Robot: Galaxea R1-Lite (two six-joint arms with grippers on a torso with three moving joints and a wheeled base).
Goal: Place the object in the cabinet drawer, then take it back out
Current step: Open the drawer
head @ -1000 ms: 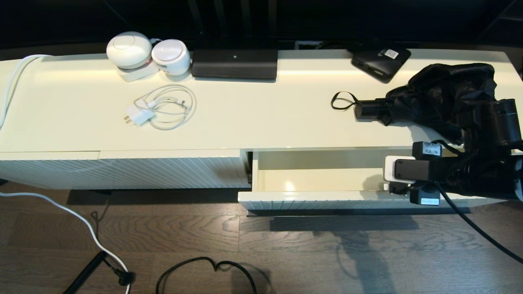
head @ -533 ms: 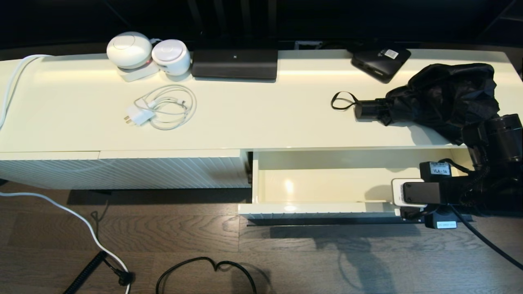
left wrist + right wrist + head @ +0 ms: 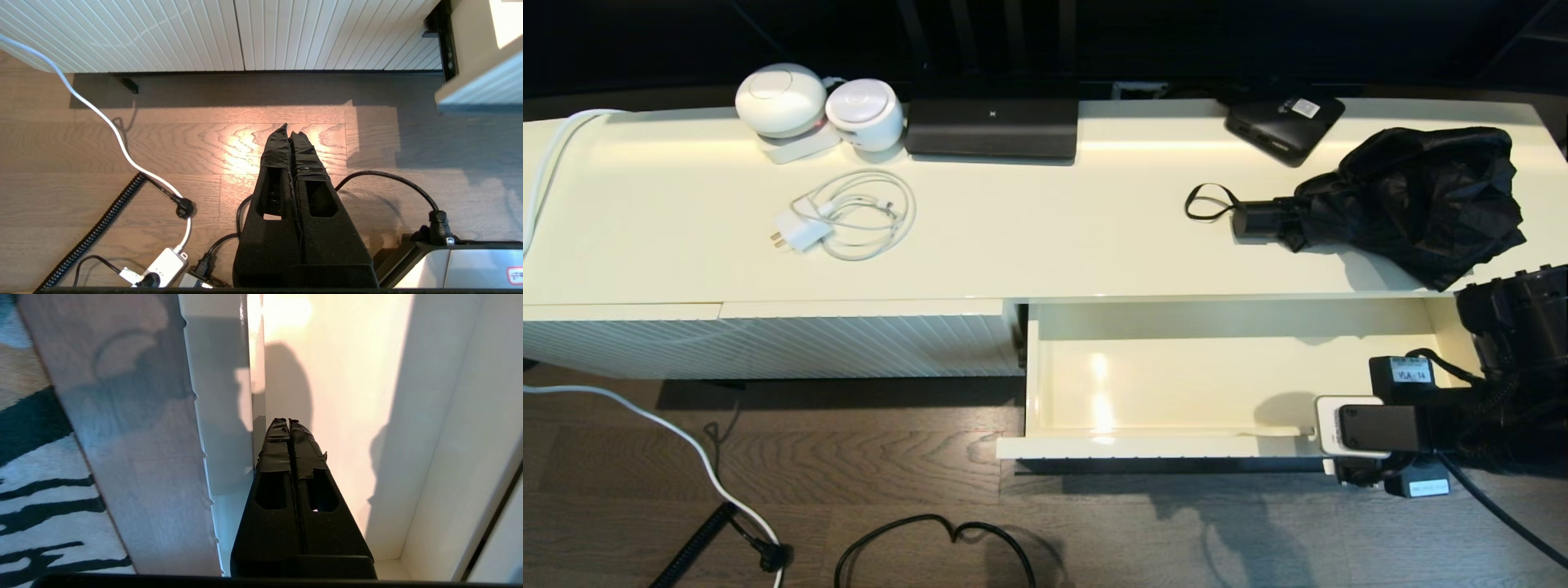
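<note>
The black folding umbrella [image 3: 1409, 200] lies on the cabinet top at the right, handle and wrist loop [image 3: 1207, 201] pointing left, untouched. Below it the cream drawer [image 3: 1143, 446] stands pulled far out, its glossy inside bare. My right arm's wrist [image 3: 1372, 426] sits over the right end of the drawer front and hides the fingers in the head view. In the right wrist view my right gripper [image 3: 289, 422] is shut on nothing, dipped inside the drawer [image 3: 347, 388] just behind its front panel [image 3: 222, 428]. My left gripper [image 3: 289, 128] hangs shut over the floor, parked.
On the cabinet top are two white round devices [image 3: 780, 98], a dark flat unit [image 3: 992, 126], a white charger with coiled cable [image 3: 849, 216] and a flat black box with a white label [image 3: 1282, 122]. A closed ribbed panel [image 3: 768, 343] is left of the drawer. Cables [image 3: 931, 535] lie on the floor.
The drawer has slid further out toward me, with my right wrist moving back along with its front. The umbrella has stayed put.
</note>
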